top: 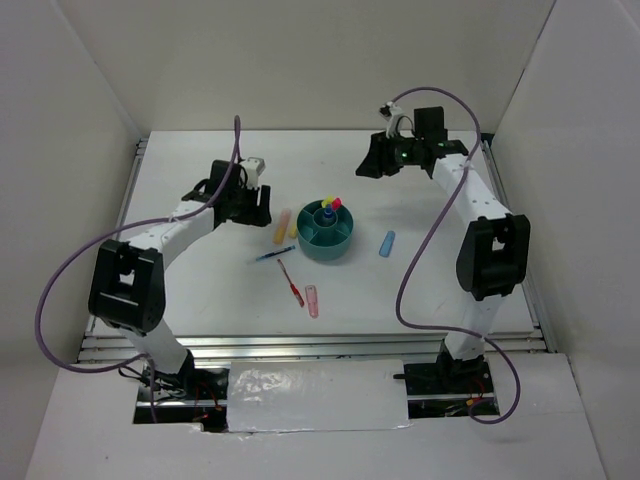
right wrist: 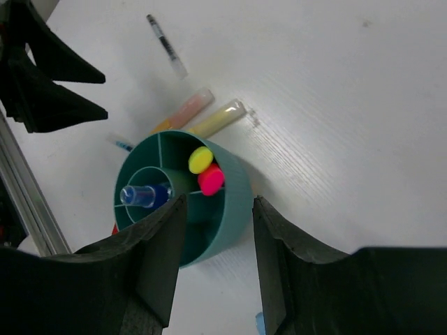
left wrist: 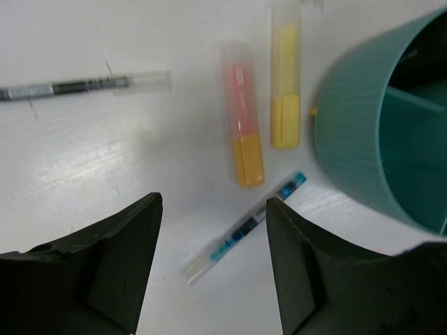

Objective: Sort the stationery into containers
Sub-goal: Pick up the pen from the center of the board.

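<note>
Centrally: teal organiser bowl [top: 330,247] on white table [top: 220,290]. Standing in it are a yellow-capped marker [right wrist: 200,159] and a pink-capped marker [right wrist: 211,179] in the outer ring, and a blue-capped bottle [right wrist: 140,196] in the central cup. Just left of the bowl, orange marker [left wrist: 241,125] and yellow marker [left wrist: 285,91] lie side by side. Blue pen [left wrist: 244,227] front-left of bowl; red pen [top: 291,283] and pale pink marker [top: 313,300] farther front. Light-blue marker [top: 387,244] right of bowl. Dark pen [left wrist: 70,88] well left. Left gripper [left wrist: 213,202] hovers left of bowl behind the blue pen, jaws spread, empty. Right gripper [right wrist: 218,201] behind-right of bowl, jaws apart, holding nothing.
</note>
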You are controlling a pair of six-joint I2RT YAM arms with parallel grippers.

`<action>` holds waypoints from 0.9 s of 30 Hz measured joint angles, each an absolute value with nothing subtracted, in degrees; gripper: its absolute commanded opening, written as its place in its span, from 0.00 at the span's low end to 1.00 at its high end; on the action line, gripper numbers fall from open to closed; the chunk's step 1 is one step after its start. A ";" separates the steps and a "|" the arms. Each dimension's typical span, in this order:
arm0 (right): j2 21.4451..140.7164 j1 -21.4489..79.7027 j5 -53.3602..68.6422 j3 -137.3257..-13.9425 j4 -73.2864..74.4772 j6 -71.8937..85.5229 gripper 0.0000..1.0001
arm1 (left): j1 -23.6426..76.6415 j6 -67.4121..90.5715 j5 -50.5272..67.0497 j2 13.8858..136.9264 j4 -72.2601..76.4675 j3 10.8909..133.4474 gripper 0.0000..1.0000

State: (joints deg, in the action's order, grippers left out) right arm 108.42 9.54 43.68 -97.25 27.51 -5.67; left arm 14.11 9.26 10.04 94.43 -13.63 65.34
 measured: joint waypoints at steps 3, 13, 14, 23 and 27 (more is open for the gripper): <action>107.31 6.39 42.59 -95.53 27.24 -3.68 0.49 | 15.38 10.66 7.05 97.65 -13.78 70.63 0.70; 106.06 3.70 39.64 -92.25 27.09 -1.65 0.50 | 17.91 12.53 2.15 108.81 -14.28 79.02 0.60; 105.91 3.70 39.59 -92.23 27.09 -1.54 0.50 | 18.02 12.53 1.85 110.41 -14.90 80.90 0.60; 105.38 3.70 38.83 -92.23 27.09 -1.61 0.50 | 18.20 12.80 1.37 118.43 -17.61 89.84 0.59; 105.38 3.68 38.48 -92.23 27.11 -1.63 0.50 | 18.24 13.63 1.89 120.70 -18.74 91.24 0.60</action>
